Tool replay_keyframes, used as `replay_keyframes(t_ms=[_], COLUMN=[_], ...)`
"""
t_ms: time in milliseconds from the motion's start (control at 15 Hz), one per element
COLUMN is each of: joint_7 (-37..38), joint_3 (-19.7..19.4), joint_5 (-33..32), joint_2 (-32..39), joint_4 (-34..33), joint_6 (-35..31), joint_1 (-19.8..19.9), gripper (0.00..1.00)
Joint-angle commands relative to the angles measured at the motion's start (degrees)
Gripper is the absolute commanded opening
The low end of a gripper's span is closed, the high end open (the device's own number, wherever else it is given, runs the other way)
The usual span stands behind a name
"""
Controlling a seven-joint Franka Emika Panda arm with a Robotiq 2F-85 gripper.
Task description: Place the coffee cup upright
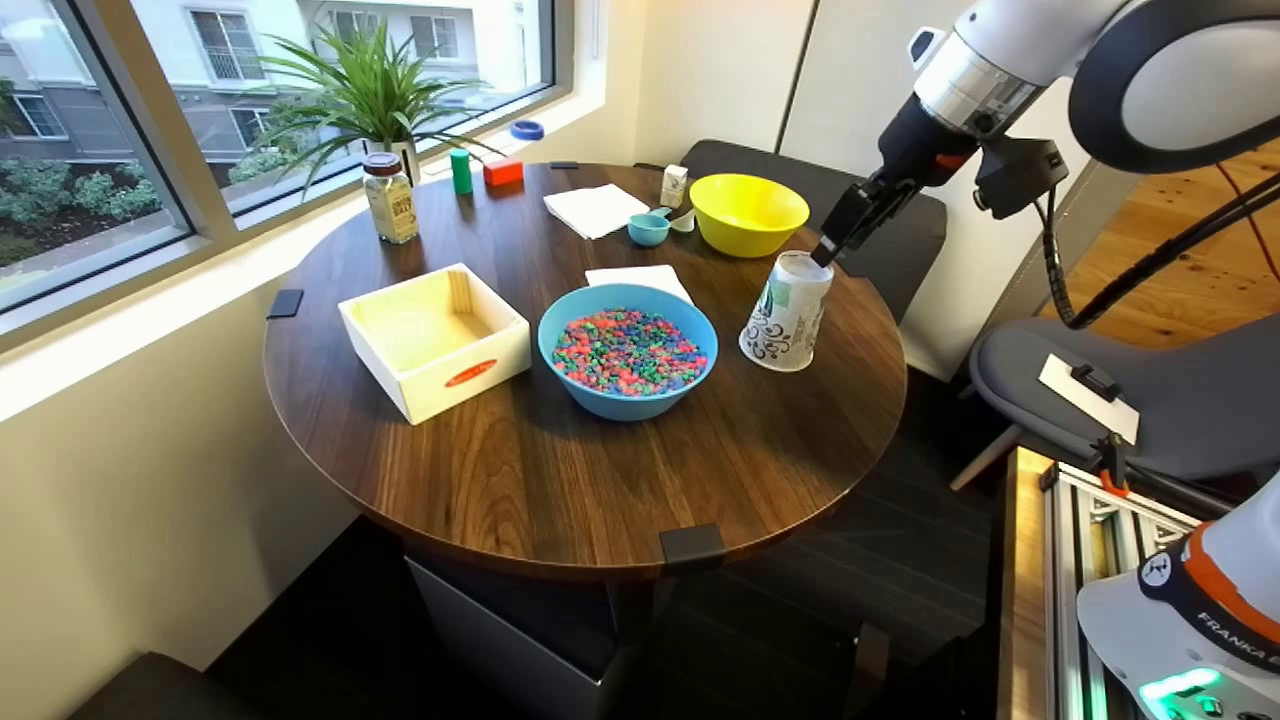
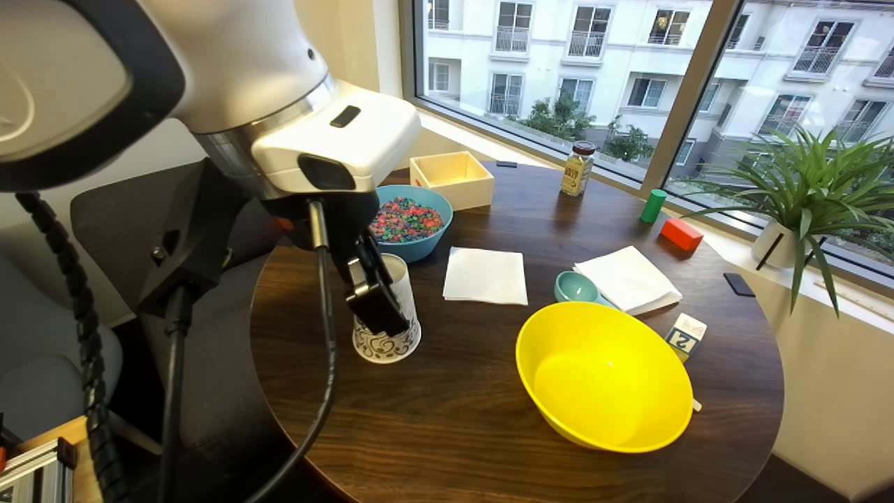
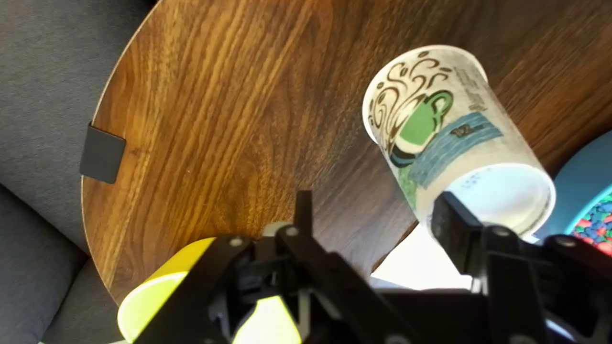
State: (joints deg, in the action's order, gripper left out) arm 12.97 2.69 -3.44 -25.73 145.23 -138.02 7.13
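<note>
My gripper (image 3: 375, 201) is spread wide with nothing gripped, so I should evenly straddle the upside-down coffee cup (image 1: 787, 314), near the edge of the table (image 1: 560, 480) facing the robot base (image 1: 1180, 610), and squeeze lightly before turning it.

You're peering down in an exterior view across the round dark-wood table (image 1: 540, 470), grey-framed glass window (image 1: 168, 120) at left; in an exterior view you're close to the white robot arm (image 2: 244, 56), facing that window. All three share the table, your wrist view aimed down, near the tapered white paper cup (image 3: 444, 124).
</note>
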Motion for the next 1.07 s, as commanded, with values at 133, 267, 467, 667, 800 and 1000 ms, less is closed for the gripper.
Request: replay_keyframes(t_ms=[133, 267, 467, 667, 800, 1000], joint_7=[-0.3, -0.6, -0.4, -0.4, -0.5, 0.6], joint_3=[-1.3, -1.5, -1.6, -1.8, -1.9, -0.7], joint_5=[2.8, 3.6, 3.8, 3.6, 3.6, 0.5], joint_2=[2.6, 2.9, 3.2, 3.2, 3.3, 1.8], joint_4=[-2.1, -2.5, -2.9, -3.1, -3.2, -3.9], joint_6=[-0.5, -0.5, -0.8, -0.9, -0.8, 0.9], joint_1=[-1.7, -2.0, -2.1, -2.0, -2.0, -0.9], gripper=[0.47, 0.23, 0.04, 0.00, 0.00, 0.00])
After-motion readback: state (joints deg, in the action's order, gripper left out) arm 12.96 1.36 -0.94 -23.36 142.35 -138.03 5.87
